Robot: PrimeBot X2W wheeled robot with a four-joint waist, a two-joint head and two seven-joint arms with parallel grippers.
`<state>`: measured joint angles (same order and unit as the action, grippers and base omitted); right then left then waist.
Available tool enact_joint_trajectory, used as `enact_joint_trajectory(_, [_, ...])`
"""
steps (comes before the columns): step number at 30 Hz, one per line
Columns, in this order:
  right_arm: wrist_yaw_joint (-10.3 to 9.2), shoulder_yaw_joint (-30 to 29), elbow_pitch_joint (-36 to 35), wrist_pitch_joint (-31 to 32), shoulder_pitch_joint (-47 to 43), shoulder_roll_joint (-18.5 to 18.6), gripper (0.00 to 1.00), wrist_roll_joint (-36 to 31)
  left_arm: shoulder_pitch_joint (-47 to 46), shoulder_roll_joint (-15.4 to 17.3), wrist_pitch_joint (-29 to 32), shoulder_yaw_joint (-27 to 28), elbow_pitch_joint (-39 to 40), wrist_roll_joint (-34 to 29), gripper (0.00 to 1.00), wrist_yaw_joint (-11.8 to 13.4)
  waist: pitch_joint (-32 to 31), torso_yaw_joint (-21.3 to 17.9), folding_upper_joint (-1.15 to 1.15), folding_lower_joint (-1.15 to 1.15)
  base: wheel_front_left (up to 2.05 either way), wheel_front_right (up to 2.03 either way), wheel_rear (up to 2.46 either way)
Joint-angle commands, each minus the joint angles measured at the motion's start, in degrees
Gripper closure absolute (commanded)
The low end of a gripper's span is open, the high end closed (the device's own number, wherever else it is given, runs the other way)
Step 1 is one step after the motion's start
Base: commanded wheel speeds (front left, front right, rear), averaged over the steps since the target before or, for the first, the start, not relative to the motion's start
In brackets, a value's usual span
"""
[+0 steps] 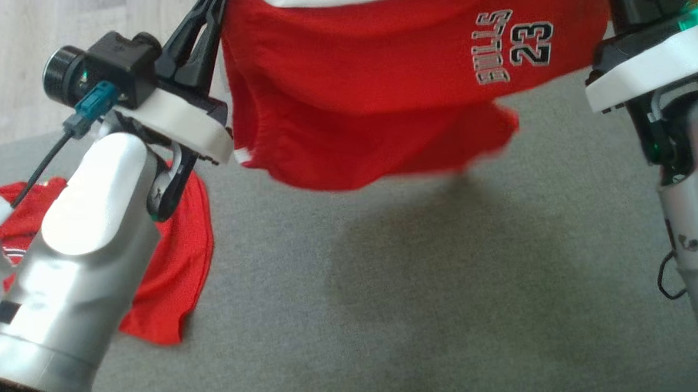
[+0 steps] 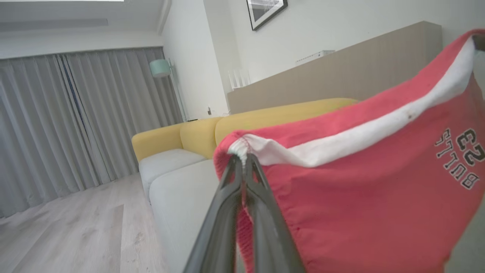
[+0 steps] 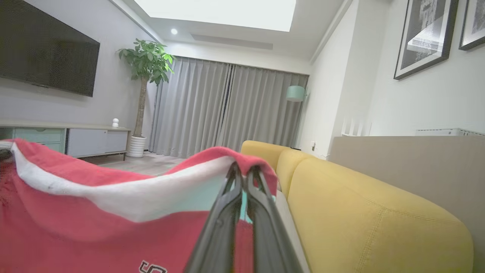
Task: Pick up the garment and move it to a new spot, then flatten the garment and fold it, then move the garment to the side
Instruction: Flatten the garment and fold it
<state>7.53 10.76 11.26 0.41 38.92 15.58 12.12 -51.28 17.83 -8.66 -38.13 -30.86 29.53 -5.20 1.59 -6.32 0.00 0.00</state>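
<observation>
Well, the left claw [image 2: 242,158] is pinched tight on one end of the white band [image 2: 360,140] at the top of the red shorts [image 1: 380,100]. The right claw [image 3: 244,170] is pinched tight on the other end of that band. Each one has only a small bit of cloth between its fingers, just the edge at the corner.

Why hold it like that? I think two corners held well apart pull the band out long, so the shorts hang open like washing on a line and not in a ball. The band sags a little between the claws, so it is not pulled hard.

The shorts are up in the air between the two claws. The bottom hem hangs loose above the grey sofa seat and looks clear of it — a shadow lies on the seat under it.

Off to the left, another red cloth [image 1: 181,256] lies crumpled on the seat. Past the shorts is the sofa's yellow back [image 3: 379,216].

My guess is this is the carrying part of the job — the shorts are lifted and not yet laid down flat. Folding has not begun.
</observation>
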Motion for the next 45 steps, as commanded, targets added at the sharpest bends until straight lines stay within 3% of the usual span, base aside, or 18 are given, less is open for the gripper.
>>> enact_joint_trajectory(1, [-0.04, 1.56, -1.46, -0.32, 1.65, 0.75, 1.00, 0.83, -2.55, 2.40, -0.14, 2.87, 2.93, 0.59, 1.00, 0.76, -1.02, 0.41, 0.00, 0.00, 0.00, 0.00, 0.00])
enact_joint_trajectory(8, [-0.04, 1.44, -6.07, 1.73, -3.25, 3.54, 1.00, 1.67, 2.85, 4.32, 1.87, 1.96, 10.66, 0.99, 1.00, 2.36, -2.48, 1.41, 0.00, 0.00, 0.00, 0.00, 0.00])
enact_joint_trajectory(12, [-0.04, -1.62, -13.07, 4.91, -8.73, 4.43, 1.00, 1.37, 7.17, 7.04, 4.27, 2.38, 18.65, 1.36, 1.00, 5.06, -2.84, 1.94, 0.00, 0.00, 0.00, 0.00, 0.00])
enact_joint_trajectory(17, [-0.04, -5.91, -23.03, 10.54, -14.80, 3.57, 1.00, 0.20, 10.69, 9.12, 8.11, 3.42, 28.91, 1.88, 1.00, 9.43, -1.94, 2.50, 0.00, 0.00, 0.00, 0.00, 0.00])
enact_joint_trajectory(22, [-0.04, -6.34, -25.61, 14.17, -14.20, 2.50, 1.00, 0.59, 9.47, 10.09, 12.10, 3.81, 32.27, 2.17, 1.00, 10.89, 1.51, 2.34, 0.00, 0.00, 0.00, 0.00, 0.00])
enact_joint_trajectory(26, [-0.04, -5.40, -20.43, 14.47, -7.51, 2.47, 1.00, 1.24, 5.19, 9.40, 13.76, 5.06, 28.89, 4.13, 1.00, 9.63, 6.68, 1.90, 0.00, 0.00, 0.00, 0.00, 0.00])
enact_joint_trajectory(31, [-0.04, -2.32, -7.80, 10.86, 7.39, 1.83, 1.00, 1.40, -5.01, 8.28, 12.65, 6.14, 19.73, 4.03, 1.00, 5.74, 14.25, 0.91, 0.00, 0.00, 0.00, 0.00, 0.00])
enact_joint_trajectory(33, [-0.04, -2.40, 1.00, 6.23, 18.30, 1.01, 1.00, -0.27, -13.27, 7.10, 10.08, 7.85, 13.06, 3.60, 1.00, 4.09, 18.47, 0.40, 0.00, 0.00, 0.00, 0.00, 0.00])
enact_joint_trajectory(37, [-0.04, -6.59, 11.87, -2.69, 28.95, -1.43, 1.00, -4.15, -22.50, 4.65, 4.13, 9.32, 4.93, 2.44, 1.00, 2.73, 21.61, 0.26, 0.00, 0.00, 0.00, 0.00, 0.00])
enact_joint_trajectory(45, [-0.04, -6.37, 27.95, -11.34, 30.61, -3.64, 1.00, -8.63, -25.68, -1.17, -4.32, 6.73, -8.35, 2.13, 1.00, -0.77, 23.30, 0.92, 0.00, 0.00, 0.00, 0.00, 0.00])
